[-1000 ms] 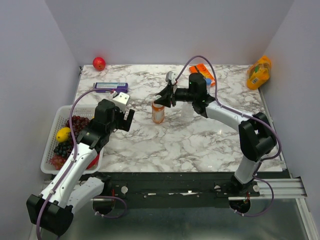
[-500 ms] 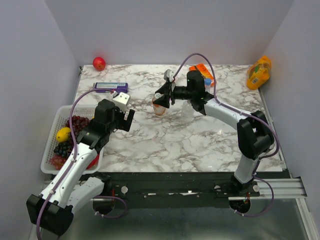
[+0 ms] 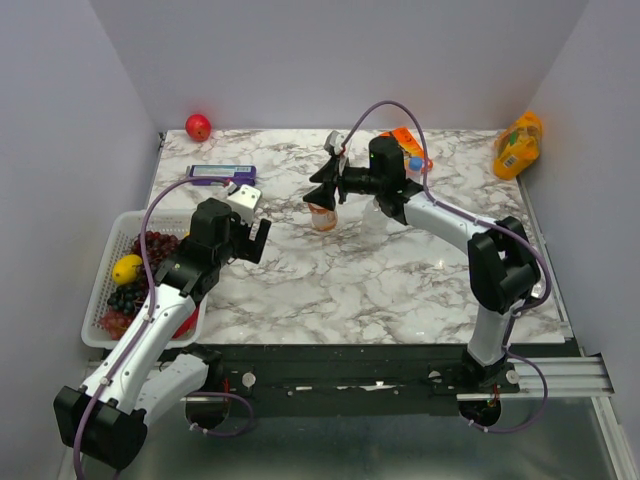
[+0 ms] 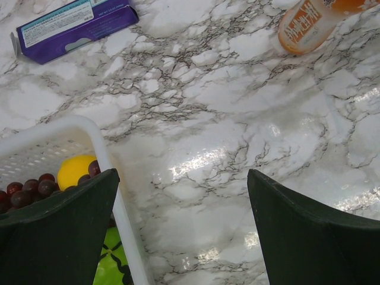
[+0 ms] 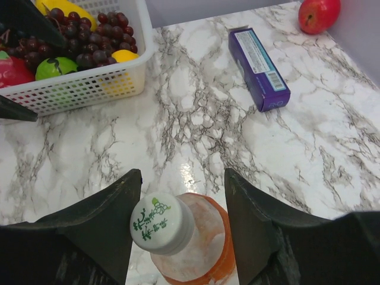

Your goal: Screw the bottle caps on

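Observation:
A small bottle of orange liquid [image 3: 322, 216] stands upright mid-table, and it carries a whitish cap [image 5: 161, 222] printed in green. My right gripper [image 3: 326, 187] [image 5: 183, 175] hovers over it, open. Its fingers flank the cap; the left finger [image 5: 113, 214] is close to the cap and the right one [image 5: 255, 219] stands apart. The left wrist view shows the same bottle [image 4: 312, 24] at its top right. My left gripper [image 3: 257, 240] [image 4: 183, 175] is wide open and empty, high over the marble beside the basket. A small blue-topped thing [image 3: 415, 163] peeks out behind the right arm.
A white basket [image 3: 105, 300] [image 4: 104, 154] of grapes and fruit sits at the left edge. A purple box [image 3: 222, 174] [image 5: 259, 68], a red apple [image 3: 198, 126], an orange pouch [image 3: 402, 138] and a yellow-orange bag [image 3: 518, 145] lie along the back. A white cube [image 3: 243, 198] is part of my left gripper.
The right gripper's jaws have opened off the cap and the gripper has shifted slightly toward the back. The left arm has not moved.

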Controlling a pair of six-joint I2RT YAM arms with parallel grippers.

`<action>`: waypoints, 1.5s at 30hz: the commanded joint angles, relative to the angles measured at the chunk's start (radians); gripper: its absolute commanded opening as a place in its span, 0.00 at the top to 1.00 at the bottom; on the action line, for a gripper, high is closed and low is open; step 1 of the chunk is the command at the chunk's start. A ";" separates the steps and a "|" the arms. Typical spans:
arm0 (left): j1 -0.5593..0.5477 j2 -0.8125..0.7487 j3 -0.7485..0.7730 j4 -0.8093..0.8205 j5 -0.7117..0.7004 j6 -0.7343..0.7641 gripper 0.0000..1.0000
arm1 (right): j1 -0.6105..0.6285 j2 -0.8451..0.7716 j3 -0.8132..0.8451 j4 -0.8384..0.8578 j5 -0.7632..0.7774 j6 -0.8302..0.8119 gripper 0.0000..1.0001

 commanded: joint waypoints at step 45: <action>0.016 0.014 -0.029 0.055 0.084 -0.011 0.01 | 0.001 -0.057 0.059 -0.083 0.132 -0.024 0.06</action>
